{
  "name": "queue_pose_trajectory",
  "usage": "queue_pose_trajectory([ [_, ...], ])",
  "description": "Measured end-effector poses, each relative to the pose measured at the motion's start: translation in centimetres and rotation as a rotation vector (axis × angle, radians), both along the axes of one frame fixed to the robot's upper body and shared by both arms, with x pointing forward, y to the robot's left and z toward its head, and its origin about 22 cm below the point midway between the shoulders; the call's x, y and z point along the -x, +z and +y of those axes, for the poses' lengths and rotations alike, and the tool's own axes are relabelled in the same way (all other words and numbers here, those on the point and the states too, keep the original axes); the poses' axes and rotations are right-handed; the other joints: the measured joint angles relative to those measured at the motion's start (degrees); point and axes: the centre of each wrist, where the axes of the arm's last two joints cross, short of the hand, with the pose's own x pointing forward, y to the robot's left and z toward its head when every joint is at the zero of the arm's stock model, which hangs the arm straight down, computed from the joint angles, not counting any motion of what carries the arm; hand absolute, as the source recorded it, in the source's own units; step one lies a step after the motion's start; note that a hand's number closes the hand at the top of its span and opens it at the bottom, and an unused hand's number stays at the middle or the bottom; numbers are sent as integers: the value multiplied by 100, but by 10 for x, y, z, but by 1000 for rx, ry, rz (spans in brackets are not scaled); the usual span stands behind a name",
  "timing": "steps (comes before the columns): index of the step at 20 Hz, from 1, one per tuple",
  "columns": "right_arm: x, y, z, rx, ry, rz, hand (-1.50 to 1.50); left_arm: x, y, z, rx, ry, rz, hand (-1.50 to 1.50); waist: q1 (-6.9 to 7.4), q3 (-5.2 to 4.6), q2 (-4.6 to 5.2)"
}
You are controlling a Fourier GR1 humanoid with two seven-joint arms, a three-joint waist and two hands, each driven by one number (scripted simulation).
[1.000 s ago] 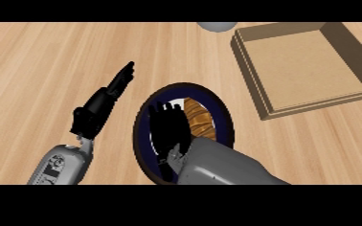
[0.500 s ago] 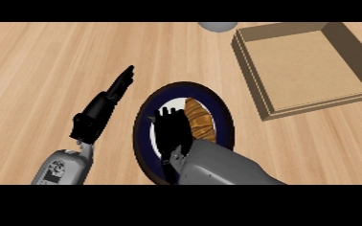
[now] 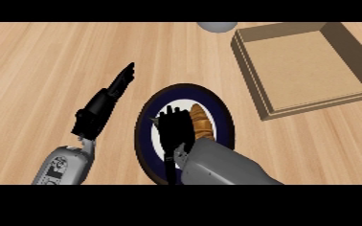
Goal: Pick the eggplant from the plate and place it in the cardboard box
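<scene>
Head view: orange-brown croissant (image 3: 201,122) on plate (image 3: 222,109), right robot hand (image 3: 174,129) open beside it.

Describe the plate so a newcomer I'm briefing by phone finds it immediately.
On the wooden counter, look left of the cardboard box, toward the near edge. The plate lies there under the right hand. It is round, with a dark blue rim and a brownish item on it.

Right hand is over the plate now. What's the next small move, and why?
Probably close the right hand round the eggplant on the plate: the fingers sit right over it, not visibly gripping, and the cardboard box holds nothing yet.
</scene>
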Motion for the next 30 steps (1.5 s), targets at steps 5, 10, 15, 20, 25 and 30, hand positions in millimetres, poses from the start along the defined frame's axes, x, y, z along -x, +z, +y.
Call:
queue_pose_trajectory([
  [5, -2, -3, 0, 20, 15, -21, 150, 1, 5, 1, 5, -6, 2, 0, 23, 3, -42],
  [10, -9, -6, -1, 23, 48, -83, 150, 2, 4, -2, 6, -12, 1, 0, 21, 5, -58],
  [15, -12, -3, -54, -41, 137, -189, 150, 5, 0, 3, 1, 16, 4, 0, -104, 13, -56],
  [20, -18, 7, -152, -117, 219, -343, 150, 11, -6, 13, 5, 55, 14, 0, -368, 12, -58],
  [25, -12, 36, -240, -169, 255, -534, 150, 12, -5, 15, 11, 63, 19, 0, -430, 3, -43],
  [30, 13, 79, -294, -266, 277, -641, 150, 13, -2, 15, 7, 77, 19, 0, -446, -5, -43],
])
